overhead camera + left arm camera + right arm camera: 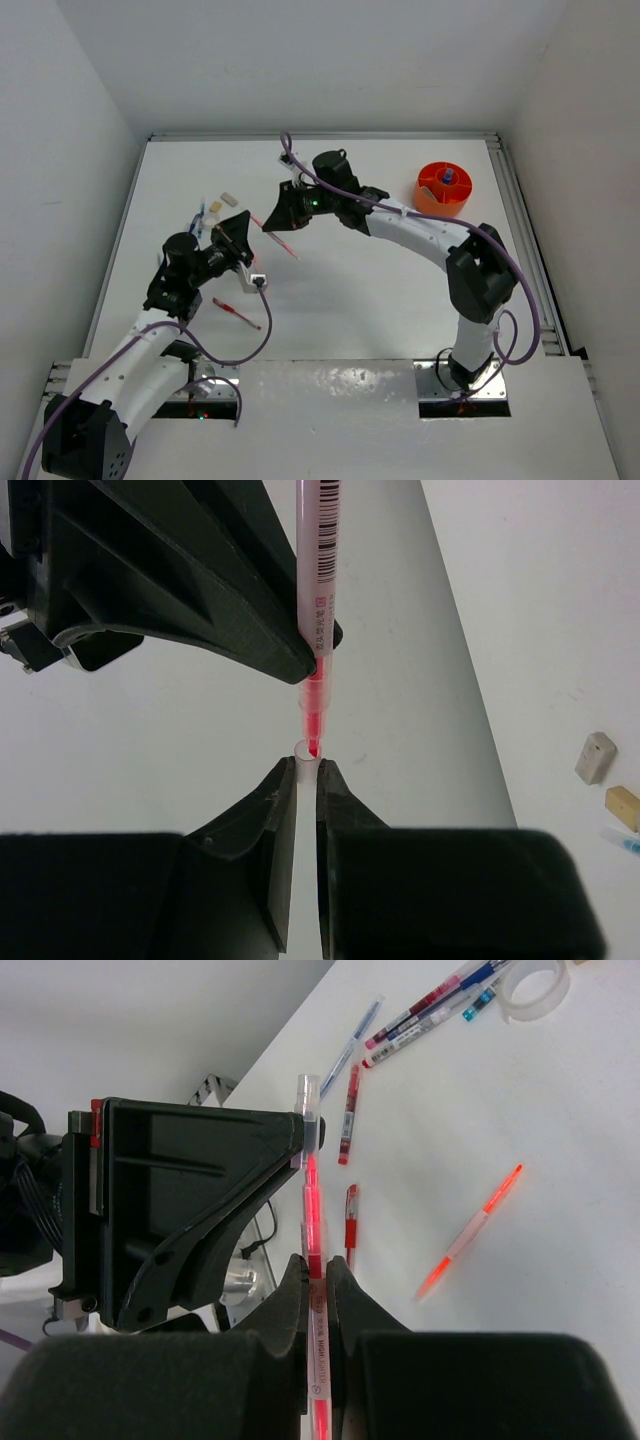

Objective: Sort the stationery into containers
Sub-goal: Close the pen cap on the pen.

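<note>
My right gripper (316, 1265) is shut on a pink highlighter pen (312, 1210) around its labelled barrel. My left gripper (307, 765) is shut on a clear pen cap (305, 750), whose mouth faces the pen. The pen's red tip (313, 742) sits just inside that mouth. In the top view the two grippers meet nose to nose at mid-left, left gripper (243, 232) and right gripper (280, 213). The orange tub (432, 195) stands at the back right with a blue-capped bottle (447, 177) inside. A red pen (237, 314) lies near the left arm.
Loose on the table are another pink highlighter (470, 1232), two red pens (350, 1115) (351, 1222), several blue-and-white pens (350, 1045) and a tape roll (535, 985). Two small blocks (595, 757) (621, 807) lie at the left wrist view's right edge. White walls enclose the table.
</note>
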Action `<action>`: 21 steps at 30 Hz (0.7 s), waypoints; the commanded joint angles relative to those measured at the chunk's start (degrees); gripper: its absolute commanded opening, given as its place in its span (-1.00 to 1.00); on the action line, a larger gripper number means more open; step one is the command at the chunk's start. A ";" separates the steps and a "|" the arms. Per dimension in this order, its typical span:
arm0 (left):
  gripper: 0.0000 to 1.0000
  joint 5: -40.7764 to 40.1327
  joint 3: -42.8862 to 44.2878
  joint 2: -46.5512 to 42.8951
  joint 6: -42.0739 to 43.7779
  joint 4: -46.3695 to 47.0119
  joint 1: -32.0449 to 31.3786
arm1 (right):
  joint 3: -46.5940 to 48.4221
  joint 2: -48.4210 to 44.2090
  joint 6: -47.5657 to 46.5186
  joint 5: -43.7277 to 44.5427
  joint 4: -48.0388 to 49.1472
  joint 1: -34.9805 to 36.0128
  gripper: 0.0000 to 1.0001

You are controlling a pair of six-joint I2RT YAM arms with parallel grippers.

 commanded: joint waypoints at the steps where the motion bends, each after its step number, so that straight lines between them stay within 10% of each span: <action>1: -1.00 2.45 1.21 -0.26 1.30 1.03 -0.23 | -0.55 -2.86 -0.13 2.79 2.45 -1.26 -1.00; 21: -1.00 1.48 1.29 -0.35 0.94 2.26 -0.32 | -1.60 -3.29 0.22 4.11 1.75 -1.35 -1.00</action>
